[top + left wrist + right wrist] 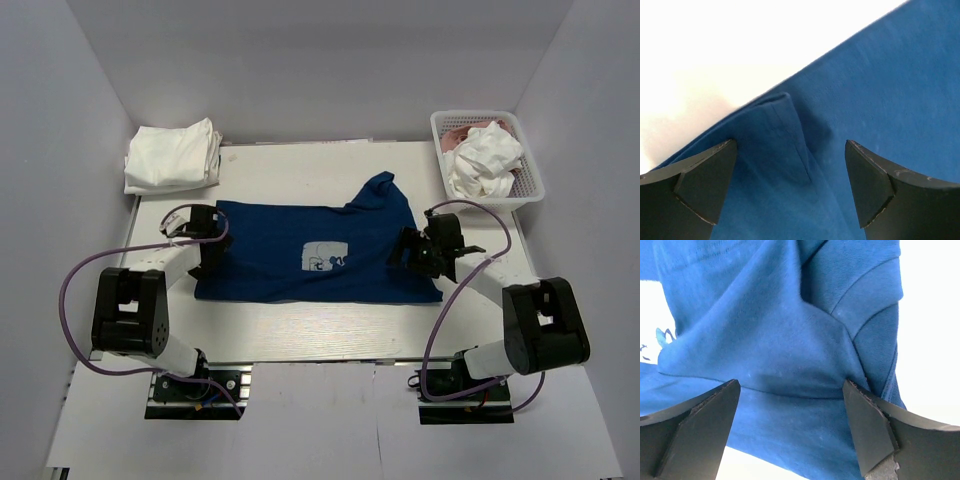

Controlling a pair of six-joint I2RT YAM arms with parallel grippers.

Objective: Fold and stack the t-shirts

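Top view: navy t-shirt (310,255) lay spread mid-table (300,335), white print up, a sleeve bunched at its far right. Left gripper (207,250) sat at its left edge, right gripper (408,250) at its right edge. Folded white t-shirts (172,155) lay far left. A basket (532,190) far right held a white tee (485,160) and a pink tee (460,133).
Left wrist: jaws spread over a folded navy hem, pinching nothing.
Right wrist: jaws spread over rumpled navy cloth, pinching nothing.

White table (290,335): navy t-shirt (270,250) lies spread mid-frame, with one part bunched up toward the upper right. Folded stack of white t-shirts (172,155) sits at the upper left corner. White lattice basket (470,115) sits at the upper right corner. None of them touch.
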